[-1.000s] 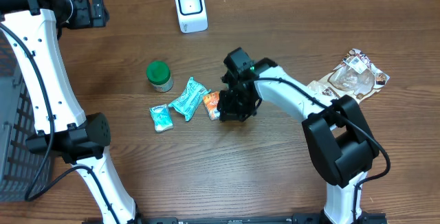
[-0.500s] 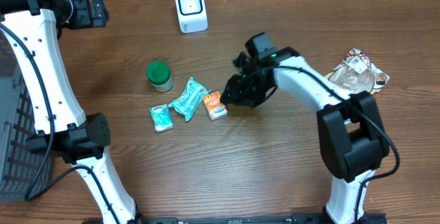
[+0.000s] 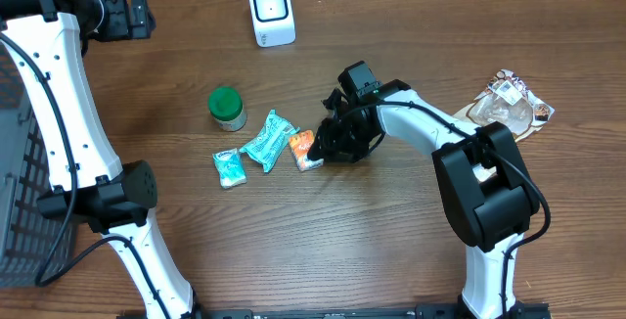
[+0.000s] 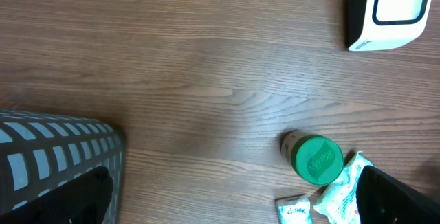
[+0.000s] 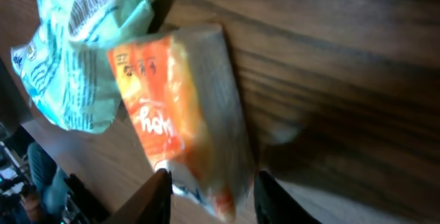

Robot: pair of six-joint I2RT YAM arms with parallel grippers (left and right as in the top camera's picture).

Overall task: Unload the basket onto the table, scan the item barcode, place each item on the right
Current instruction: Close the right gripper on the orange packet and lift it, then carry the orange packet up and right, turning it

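The orange snack packet lies flat on the wooden table, at the right end of a loose row of goods, as we catch the pick-up step of the scan. The right gripper is down over it, jaws part-way open and astride the packet's near end. We see no firm pinch, and the packet rests on the wood. Just beside it, perhaps touching, is a larger teal packet, with a small teal sachet and a green-lidded jar beyond. The white scanner stands well apart near the table's back edge. The left gripper hangs wide open and empty near the grey basket. By our reading nothing has been scanned. The next move calls for closing on the orange packet alone without snagging the teal one, then lifting it. Its barcode, which we cannot find in these views, must then be turned toward the scanner.
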